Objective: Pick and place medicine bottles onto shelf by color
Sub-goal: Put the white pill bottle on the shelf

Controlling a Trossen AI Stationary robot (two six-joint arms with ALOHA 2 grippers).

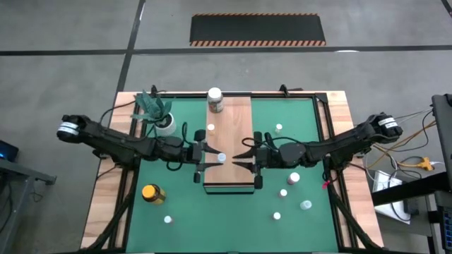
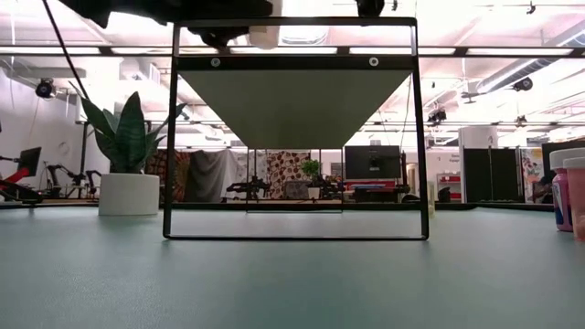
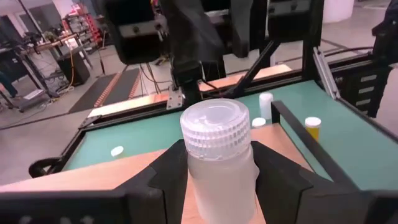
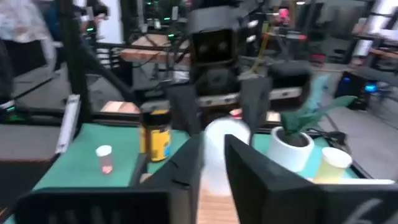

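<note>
Green mat [image 1: 282, 212] on counter [image 1: 106, 204], shelf [image 1: 230, 141] at centre. Left pincer [image 1: 210, 158] over shelf, clamped on white-capped bottle [image 3: 221, 158]. Right pincer [image 1: 245, 154] over shelf, fingers slightly apart, empty. Other bottles scattered around shelf.

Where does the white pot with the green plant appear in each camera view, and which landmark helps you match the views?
High view: white pot with the green plant at the far left corner of the green mat.
Low view: standing at the left, on the mat.
Left wrist view: not in it.
Right wrist view: right of centre, beyond the arm's own fingers.
Shared landmark: the green mat, seen in every view.
</note>
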